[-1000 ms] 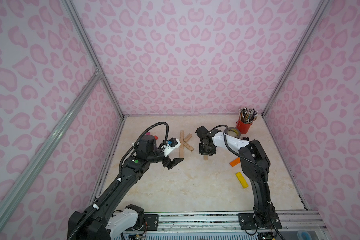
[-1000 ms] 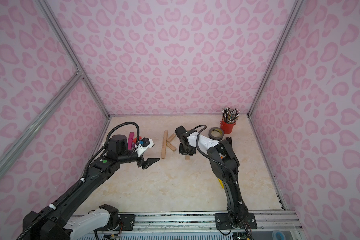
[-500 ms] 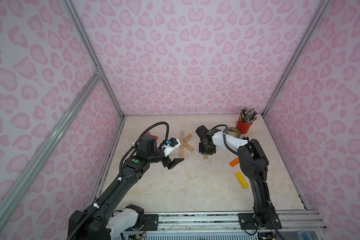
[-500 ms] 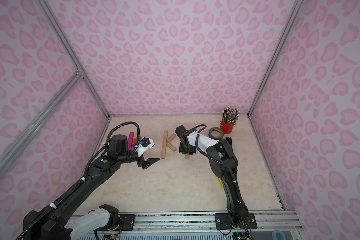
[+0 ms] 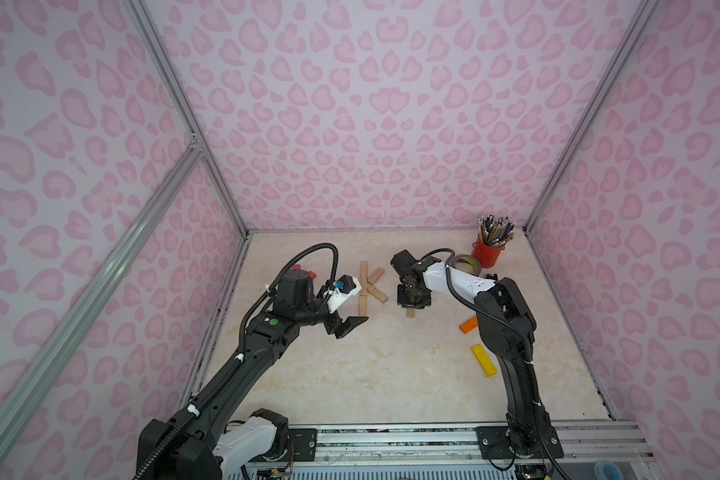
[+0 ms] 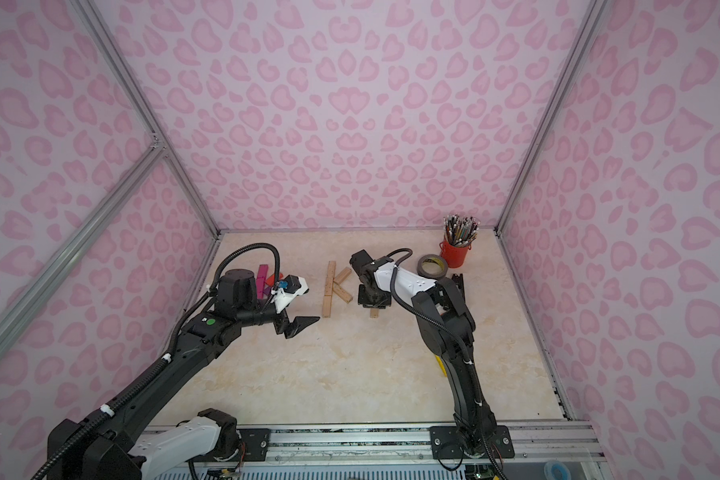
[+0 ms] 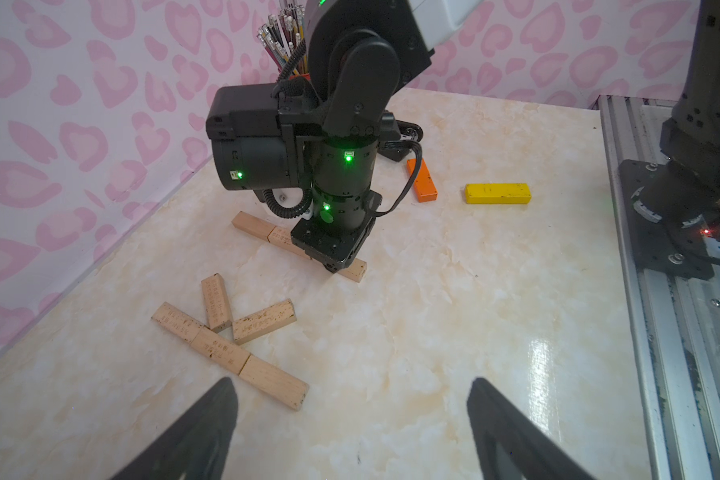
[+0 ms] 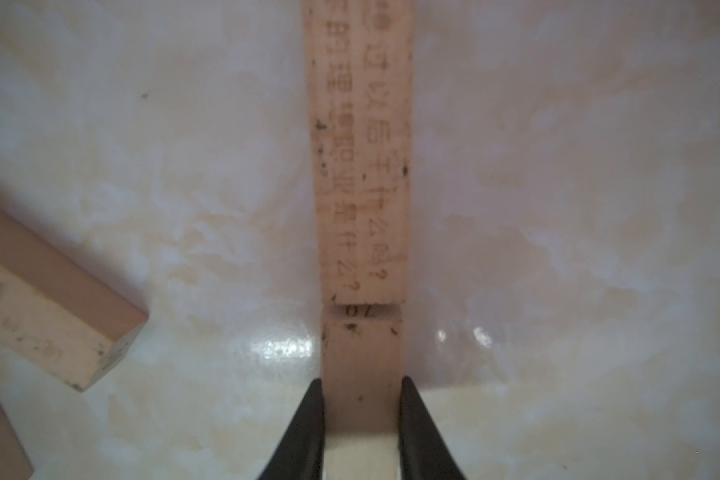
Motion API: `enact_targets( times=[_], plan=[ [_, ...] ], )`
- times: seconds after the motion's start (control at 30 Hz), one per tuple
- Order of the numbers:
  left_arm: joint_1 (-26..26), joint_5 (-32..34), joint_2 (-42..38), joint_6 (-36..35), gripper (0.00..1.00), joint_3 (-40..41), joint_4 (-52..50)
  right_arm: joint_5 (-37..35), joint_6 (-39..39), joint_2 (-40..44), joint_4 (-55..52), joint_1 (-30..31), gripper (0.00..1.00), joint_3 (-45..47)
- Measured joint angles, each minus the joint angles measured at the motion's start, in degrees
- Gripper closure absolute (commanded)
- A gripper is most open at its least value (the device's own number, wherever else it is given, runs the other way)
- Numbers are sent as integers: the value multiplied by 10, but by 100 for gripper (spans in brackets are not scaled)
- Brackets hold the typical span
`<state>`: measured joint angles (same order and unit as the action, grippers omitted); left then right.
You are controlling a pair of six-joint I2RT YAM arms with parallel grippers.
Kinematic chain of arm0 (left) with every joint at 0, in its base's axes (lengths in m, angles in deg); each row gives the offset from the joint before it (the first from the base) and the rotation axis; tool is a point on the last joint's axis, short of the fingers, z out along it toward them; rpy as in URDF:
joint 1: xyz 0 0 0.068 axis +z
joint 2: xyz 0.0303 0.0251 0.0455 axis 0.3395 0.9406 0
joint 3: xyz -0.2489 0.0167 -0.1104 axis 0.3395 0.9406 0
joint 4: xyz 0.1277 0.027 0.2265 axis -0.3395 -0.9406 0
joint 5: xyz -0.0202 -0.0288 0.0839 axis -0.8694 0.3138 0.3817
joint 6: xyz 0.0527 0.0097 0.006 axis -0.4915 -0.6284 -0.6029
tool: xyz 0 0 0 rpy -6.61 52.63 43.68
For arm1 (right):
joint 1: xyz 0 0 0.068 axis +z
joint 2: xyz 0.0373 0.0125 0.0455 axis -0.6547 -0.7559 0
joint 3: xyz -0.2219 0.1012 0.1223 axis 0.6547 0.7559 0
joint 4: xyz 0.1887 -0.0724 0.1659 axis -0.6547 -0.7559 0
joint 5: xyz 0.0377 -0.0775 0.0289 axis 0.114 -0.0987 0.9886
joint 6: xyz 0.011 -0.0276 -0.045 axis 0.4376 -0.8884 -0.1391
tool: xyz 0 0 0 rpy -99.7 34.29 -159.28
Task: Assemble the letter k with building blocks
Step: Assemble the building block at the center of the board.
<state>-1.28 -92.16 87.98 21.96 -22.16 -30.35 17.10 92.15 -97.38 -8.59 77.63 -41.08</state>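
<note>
Blocks, plain wood, entry one: held block [image 8: 362, 353], flat on table [image 5: 350, 374], pinched across its width by right gripper [image 8: 361, 384], jaws drawn in against both long sides. Butted end to end against neighbour block [image 8: 360, 166], axes in line. Grip low and square, presumably to keep the row straight while setting down. Row located just beside the finished figure, on the right arm's side.

Entry two: letter K [image 5: 363, 286], laid flat toward the back of the table, touched by neither gripper. Stem [image 7: 219, 349] of three blocks end to end; two diagonals [image 7: 263, 320] meeting the stem near mid-length and fanning outward. Judged complete in shape, so the purpose of the second row is uncertain, possibly another stem.

Left gripper [image 7: 352, 380]: spread wide, empty, hovering over bare table just short of the stem's near end, probably parked clear of the work.

Count.
- Plain wood: eight. Five in the K, three apparently in the row under the right gripper, that row partly hidden.
- Orange block [image 7: 421, 183]: one.
- Yellow block [image 7: 497, 193]: one. Both loose by the right arm, well apart from the K.
- Magenta block [image 6: 261, 280] and red block [image 6: 272, 277]: at least one each behind the left arm, no fuller count possible.
- Extras: one pencil cup [image 5: 489, 253], one tape roll [image 6: 432, 266].
</note>
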Motion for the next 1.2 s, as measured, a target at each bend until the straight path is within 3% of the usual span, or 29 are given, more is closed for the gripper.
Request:
enact_targets(
  times=[1.2],
  plan=[
    [2, 0, 3, 0, 11, 0, 0, -1, -15, -3, 0, -3, 69, -5]
  ],
)
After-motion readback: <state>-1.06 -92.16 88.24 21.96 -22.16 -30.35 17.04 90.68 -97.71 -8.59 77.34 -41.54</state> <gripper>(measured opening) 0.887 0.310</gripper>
